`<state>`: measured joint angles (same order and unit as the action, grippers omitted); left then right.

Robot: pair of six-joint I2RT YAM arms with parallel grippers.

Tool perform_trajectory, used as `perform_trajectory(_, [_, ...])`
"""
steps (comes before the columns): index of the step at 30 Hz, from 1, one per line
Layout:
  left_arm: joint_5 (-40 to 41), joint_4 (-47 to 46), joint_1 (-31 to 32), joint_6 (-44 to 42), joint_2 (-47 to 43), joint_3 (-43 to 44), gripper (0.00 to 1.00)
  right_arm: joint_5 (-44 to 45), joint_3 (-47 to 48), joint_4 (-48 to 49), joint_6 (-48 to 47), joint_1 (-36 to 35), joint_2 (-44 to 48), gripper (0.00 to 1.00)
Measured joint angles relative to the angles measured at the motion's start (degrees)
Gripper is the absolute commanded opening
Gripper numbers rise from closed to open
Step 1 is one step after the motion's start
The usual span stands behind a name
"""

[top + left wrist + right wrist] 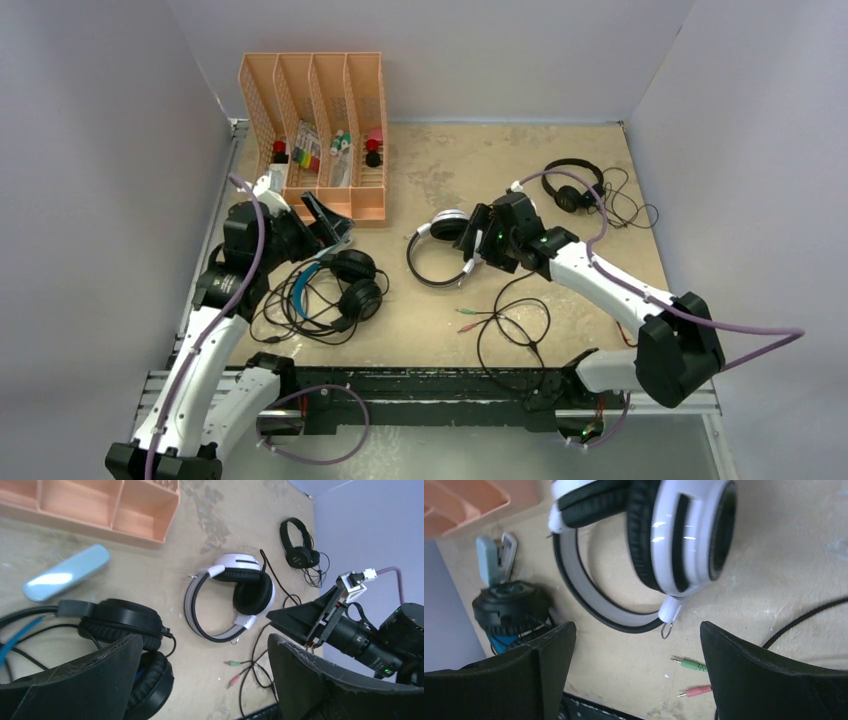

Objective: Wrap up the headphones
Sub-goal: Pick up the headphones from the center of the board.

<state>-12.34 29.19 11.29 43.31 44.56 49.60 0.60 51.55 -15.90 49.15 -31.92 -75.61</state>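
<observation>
Black-corded headphones point(440, 250) number three; left hand point(202, 645) and right hand point(636, 630) gape.

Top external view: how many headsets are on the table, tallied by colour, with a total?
White-and-black headset: 1
All-black headset: 1
Black headset with blue headband: 1
Total: 3
</observation>
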Motion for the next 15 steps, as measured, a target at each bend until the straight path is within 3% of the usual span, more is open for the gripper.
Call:
perform_trajectory(4, [-2.5, -1.9, 0.0, 3.7, 0.7, -4.1, 0.94, 3.0, -1.8, 0.0, 6.9, -0.1, -1.4, 0.68])
perform_trajectory(12, [-4.4, -7.1, 0.6, 12.1, -1.4, -9.7, 0.91, 5.9, -2.1, 3.1, 12.7, -2.0, -9.7, 0.64])
perform_trajectory(15, [-3.1, -7.3, 2.5, 12.2, -0.9, -9.6, 0.90, 7.0, -2.1, 4.3, 14.0, -3.0, -12.7, 0.57])
